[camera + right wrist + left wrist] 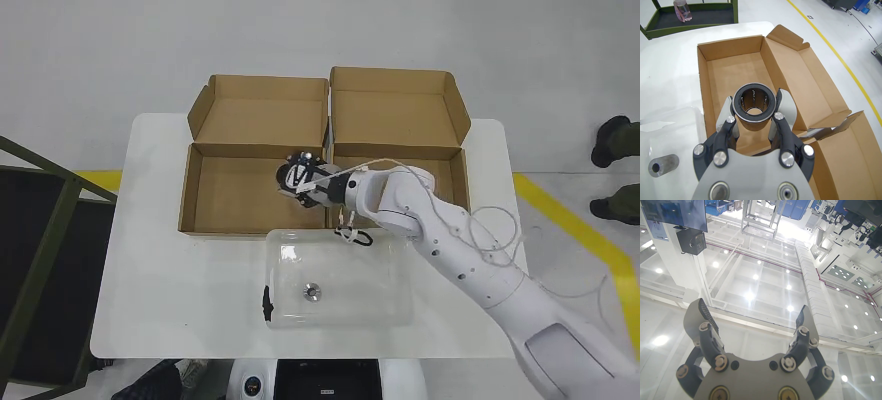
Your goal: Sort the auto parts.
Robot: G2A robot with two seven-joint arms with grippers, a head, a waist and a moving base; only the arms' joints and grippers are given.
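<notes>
- The left gripper (pixel 752 306) points up at the ceiling. Its ribbed, dark-padded fingers (pixel 707 315) are spread wide, with nothing between them.
- The left box (pixel 235 195) is plain brown cardboard. It is shallow and rectangular, its lid flap folded back flat, and it stands on the white worktop (pixel 150 260).
- A small black piece (pixel 267 303) lies at the left end of the clear tray (pixel 380 300). The tray is a glossy, round-cornered plastic dish just in front of the boxes.
- The right gripper (pixel 298 180) hangs over the right end of the left box (pixel 734 72), tilted down toward the box floor.
- The fingers of the right gripper (pixel 755 100) pinch a bearing (pixel 754 121) by its round sides.
- The bearing is a short metal cylinder with a black ring at its end. Rows of tiny steel balls run down the inside of its open bore. It is held above the cardboard floor, with the bore facing the wrist camera.
- A metal sleeve (pixel 312 292) stands in the middle of the tray. In the right wrist view the metal sleeve (pixel 663 165) is a dull grey, thick-walled tube with a narrow hole, standing on its end.
- The right box (pixel 400 125) is of the same cardboard and touches the left one side by side.
- The right arm (pixel 470 260), smooth white with thin cables along it, comes in from the near right. It stretches across the tray's far right corner and the near wall of the right box.
</notes>
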